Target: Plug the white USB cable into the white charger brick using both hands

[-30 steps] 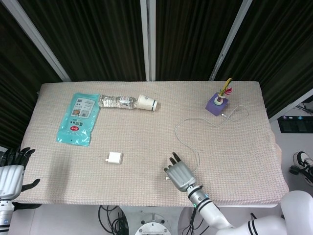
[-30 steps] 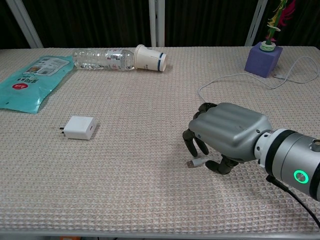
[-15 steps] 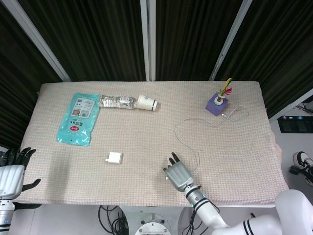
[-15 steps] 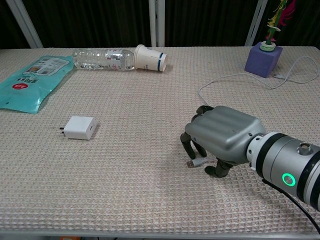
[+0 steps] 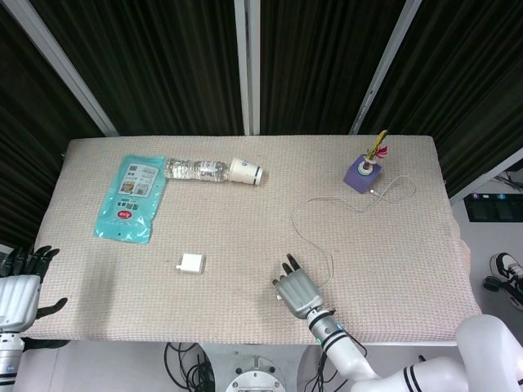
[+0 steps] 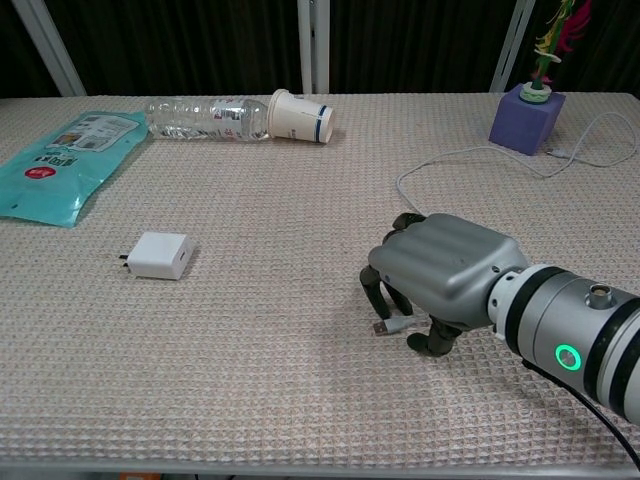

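Head view: right robot hand [image 5: 297, 291] sits palm-down on the surface [image 5: 245, 237], near the front edge, right of the charger brick [image 5: 191, 263] and apart from it. White cable [image 5: 310, 214] loops back from the hand toward the purple block [image 5: 361, 174] at the far right. Left robot hand [image 5: 18, 290] hangs off the surface's left-front corner, well left of the charger; fingers apart, holding nothing. Plug end not visible from up here.

Chest view: right robot hand [image 6: 440, 275] is arched over the cable's plug end [image 6: 384, 326], fingers [image 6: 372, 289] curled down round it, thumb on the near side. Plug tip pokes out toward the charger [image 6: 160, 255]. Fingers look to be closing on it, but can't tell if it's actually pinched or just caged; plug seems to lie on the cloth.

Step in hand, prob.: secure the plug. To do it well: pinch the plug body just behind the metal tip, not the thin cord, so the tip stays pointing at the charger. Lift w/ slack in the cable so the loop doesn't tug. Left hand needs to come in and steady the charger, port side facing the plug; port side not readable here.
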Robot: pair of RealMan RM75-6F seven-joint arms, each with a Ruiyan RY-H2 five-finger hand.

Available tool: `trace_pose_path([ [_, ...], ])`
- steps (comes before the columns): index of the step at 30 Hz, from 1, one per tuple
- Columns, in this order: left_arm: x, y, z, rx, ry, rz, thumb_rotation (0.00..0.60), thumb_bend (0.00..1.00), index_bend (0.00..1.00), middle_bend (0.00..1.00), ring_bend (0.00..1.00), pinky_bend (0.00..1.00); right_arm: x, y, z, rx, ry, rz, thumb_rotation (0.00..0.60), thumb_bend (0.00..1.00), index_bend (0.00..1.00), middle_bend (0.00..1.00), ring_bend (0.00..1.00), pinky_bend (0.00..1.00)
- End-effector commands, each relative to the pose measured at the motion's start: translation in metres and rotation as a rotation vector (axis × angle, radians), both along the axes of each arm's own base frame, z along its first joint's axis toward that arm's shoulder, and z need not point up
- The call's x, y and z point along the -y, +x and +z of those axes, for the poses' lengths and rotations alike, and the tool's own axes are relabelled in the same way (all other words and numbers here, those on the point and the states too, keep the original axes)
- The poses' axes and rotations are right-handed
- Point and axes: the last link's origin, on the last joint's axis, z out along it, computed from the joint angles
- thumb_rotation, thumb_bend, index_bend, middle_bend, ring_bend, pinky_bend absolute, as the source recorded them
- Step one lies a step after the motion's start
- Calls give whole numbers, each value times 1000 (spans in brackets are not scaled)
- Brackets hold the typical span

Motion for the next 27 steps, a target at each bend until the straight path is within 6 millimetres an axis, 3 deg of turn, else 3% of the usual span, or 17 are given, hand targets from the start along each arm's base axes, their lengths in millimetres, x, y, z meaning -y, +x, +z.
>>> trace_pose_path([
  [1,0,0,0,0,0,0,600,73,170,127,0,0,0,0,0,1,0,-2,600,248,470,469,167,48],
  [19,-1,-1,-1,-1,-3,0,600,73,169,126,0,0,3,2,-1,17,-13,-3,600,322,527,489,203,48],
  [27,-5,3,0,-11,-10,-12,600,73,170,126,0,0,10,-1,14,98,-63,-3,600,327,558,518,236,48],
])
